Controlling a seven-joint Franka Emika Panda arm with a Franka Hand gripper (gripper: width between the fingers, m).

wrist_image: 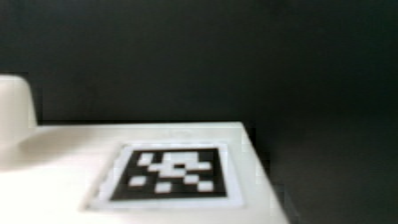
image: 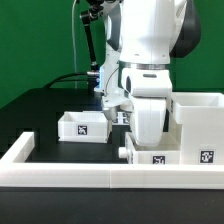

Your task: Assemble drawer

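Observation:
A small white open drawer box [image: 82, 125] with a marker tag on its front stands on the black table at the exterior view's left. A larger white drawer housing [image: 196, 128] with tags stands at the right. My gripper [image: 124, 112] hangs low between the two; the arm's white body hides most of it, and its fingers do not show clearly. The wrist view is blurred and very close. It shows a flat white surface [wrist_image: 71, 150] carrying a black-and-white tag [wrist_image: 173, 172], with black table beyond. No fingers appear there.
A low white L-shaped wall [image: 90, 172] runs along the table's front and left side. A black cable [image: 88, 45] hangs behind the arm. A rounded white shape [wrist_image: 15, 112] sits at the wrist view's edge.

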